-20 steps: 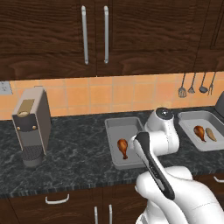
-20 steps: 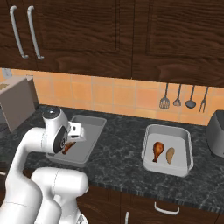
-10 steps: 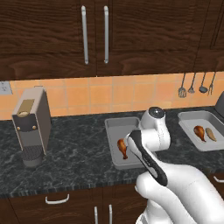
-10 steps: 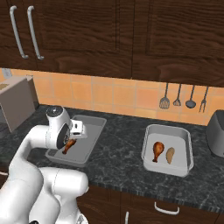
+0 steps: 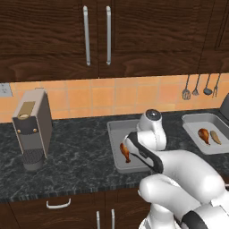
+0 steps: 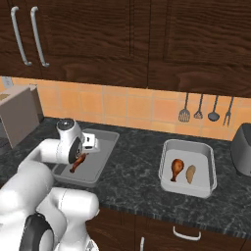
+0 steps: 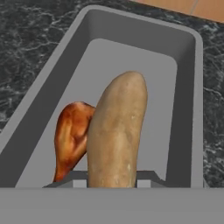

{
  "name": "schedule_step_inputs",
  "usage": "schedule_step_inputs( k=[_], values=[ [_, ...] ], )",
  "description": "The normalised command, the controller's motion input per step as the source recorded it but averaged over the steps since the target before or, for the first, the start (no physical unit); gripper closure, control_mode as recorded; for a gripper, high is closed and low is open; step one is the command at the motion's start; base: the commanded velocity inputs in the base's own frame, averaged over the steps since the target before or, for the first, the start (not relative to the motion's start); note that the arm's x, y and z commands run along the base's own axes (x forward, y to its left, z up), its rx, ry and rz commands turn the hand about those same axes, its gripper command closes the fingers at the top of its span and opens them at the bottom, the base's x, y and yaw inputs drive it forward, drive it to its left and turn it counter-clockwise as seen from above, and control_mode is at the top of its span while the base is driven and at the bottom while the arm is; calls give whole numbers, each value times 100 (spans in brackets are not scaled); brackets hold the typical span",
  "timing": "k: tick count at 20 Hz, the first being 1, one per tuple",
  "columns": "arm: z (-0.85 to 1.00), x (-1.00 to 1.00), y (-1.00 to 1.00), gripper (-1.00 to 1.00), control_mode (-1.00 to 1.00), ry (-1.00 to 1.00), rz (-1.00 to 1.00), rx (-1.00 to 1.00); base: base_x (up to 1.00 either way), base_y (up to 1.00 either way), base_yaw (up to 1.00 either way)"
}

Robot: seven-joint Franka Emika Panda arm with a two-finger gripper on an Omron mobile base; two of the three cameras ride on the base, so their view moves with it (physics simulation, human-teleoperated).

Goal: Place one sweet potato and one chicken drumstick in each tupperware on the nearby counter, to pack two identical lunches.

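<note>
Two tubs: both sit on the tabletop, along its back half, well apart.
Right tub: holds one drumstick and one sweet potato, side by side; this lunch appears complete.
Left tub: holds one drumstick lying on its floor; no potato rests in it yet.
Claw: closed tight on a second sweet potato, gripped at its near end, the long body pointing away along the tub.
Potato position: above the left tub's floor, just beside the drumstick; whether the two touch cannot be told.
Arm: bent over the left tub, hand directly above it in both base views.
Done: three of four items are in place.
Left: lower the potato onto the bare floor beside the drumstick, open the claw, withdraw.
Risk: the potato may roll onto the drumstick if released high or tilted.
Other items: coffee machine at the tabletop's left end; utensils hang on the tiled wall.
</note>
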Motion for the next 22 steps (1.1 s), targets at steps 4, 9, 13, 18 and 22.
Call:
schedule_step_inputs(
  k=[4,9,13,18,22],
  values=[
    [-63,23,0,100,-100,-5,0,0,0,0,0],
    [-44,1,0,-100,-100,-1,0,0,0,0,0],
    [-27,0,0,-100,-100,0,0,0,0,0,0],
    [-21,1,-1,-100,-100,0,0,0,0,0,0],
    [34,-58,0,-100,-100,-13,0,0,0,0,0]
  ],
)
